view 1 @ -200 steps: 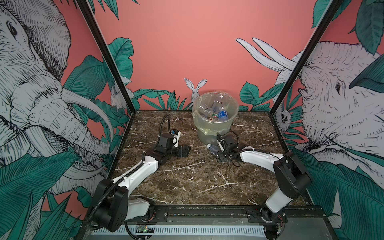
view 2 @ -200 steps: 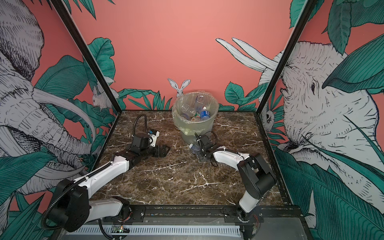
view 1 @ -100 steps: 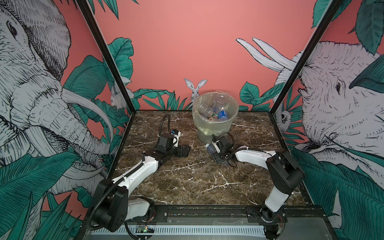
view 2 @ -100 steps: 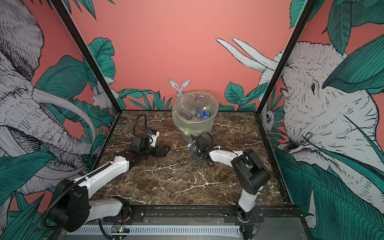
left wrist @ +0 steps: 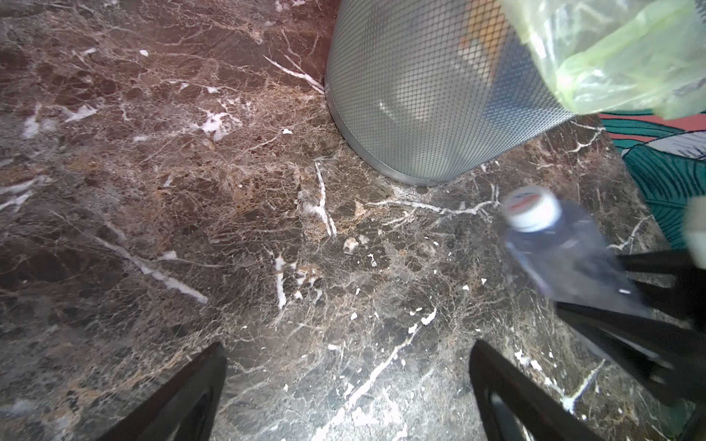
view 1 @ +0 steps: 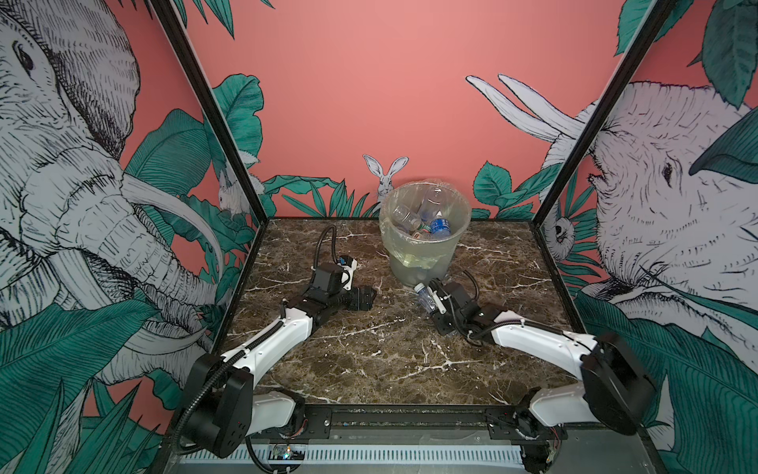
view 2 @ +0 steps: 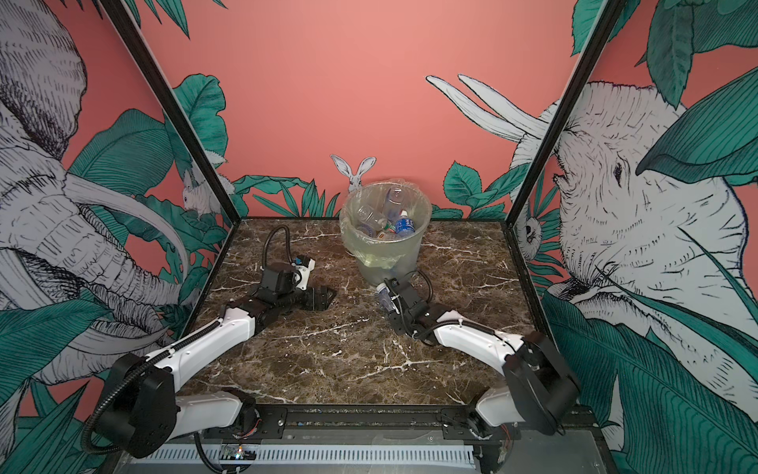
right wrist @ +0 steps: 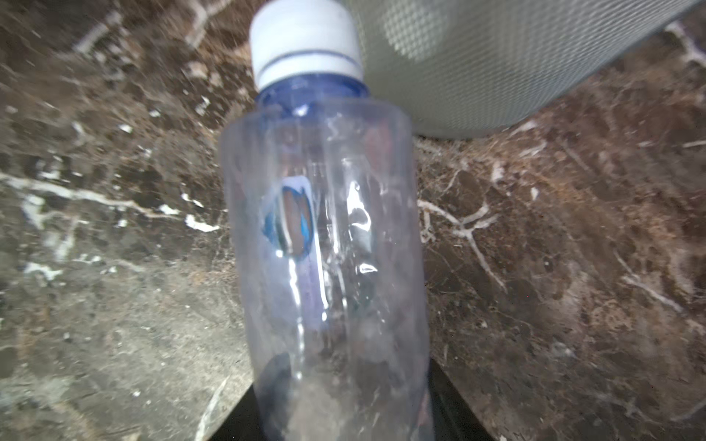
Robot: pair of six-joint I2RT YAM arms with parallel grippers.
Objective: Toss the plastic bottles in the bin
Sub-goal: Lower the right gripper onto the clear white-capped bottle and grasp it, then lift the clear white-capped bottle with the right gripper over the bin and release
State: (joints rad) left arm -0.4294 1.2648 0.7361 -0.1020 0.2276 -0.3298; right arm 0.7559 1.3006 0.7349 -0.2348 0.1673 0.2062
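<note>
A clear plastic bottle (right wrist: pixel 324 248) with a white cap sits between the black fingers of my right gripper (right wrist: pixel 344 401), which is shut on its lower body. In both top views this bottle (view 1: pixel 426 297) (view 2: pixel 384 297) is just in front of the bin's foot, with its cap toward the bin. The bin (view 1: pixel 424 250) (view 2: pixel 385 254), lined with a yellowish bag, holds several bottles (view 1: pixel 441 227) (view 2: pixel 404 225). My left gripper (view 1: pixel 365 297) (left wrist: pixel 345 355) lies low over the marble left of the bin, open and empty. The left wrist view shows the held bottle (left wrist: pixel 565 252) blurred.
The bin's meshed wall (left wrist: pixel 431 95) (right wrist: pixel 515 57) stands close ahead of both grippers. The cell's walls and black corner posts (view 1: pixel 545 201) enclose the marble table (view 1: pixel 389 361) on three sides.
The right jaws have closed onto the bottle. The right arm's elbow swung left, then back to the right. The left arm has not moved.
</note>
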